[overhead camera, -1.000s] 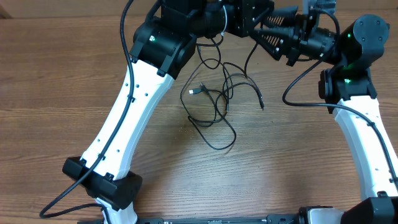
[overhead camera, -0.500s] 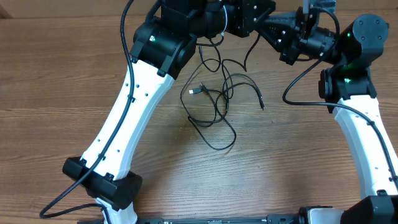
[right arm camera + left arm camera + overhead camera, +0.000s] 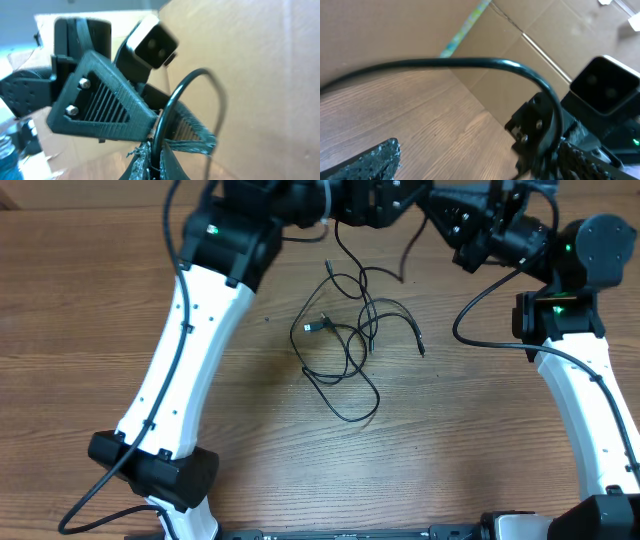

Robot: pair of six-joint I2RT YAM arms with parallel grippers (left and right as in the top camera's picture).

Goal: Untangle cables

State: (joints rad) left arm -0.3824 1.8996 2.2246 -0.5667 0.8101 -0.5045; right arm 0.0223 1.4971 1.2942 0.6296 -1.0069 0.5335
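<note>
Right end effector (image 3: 152, 162) pinches a thin black cable (image 3: 167, 110), likely to draw it free; left end effector (image 3: 480, 165) spread wide.

Open table (image 3: 460, 442) between left arm (image 3: 185, 360), right arm (image 3: 582, 395); cables (image 3: 350, 345) midway.

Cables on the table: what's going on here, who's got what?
Two arms are working a tangle of thin black cables. The right gripper is shut on one strand, held up near the far edge of the table. The left gripper is open, with a cable arcing past its fingers, unclamped. Most of the tangle lies loose on the wood.
</note>
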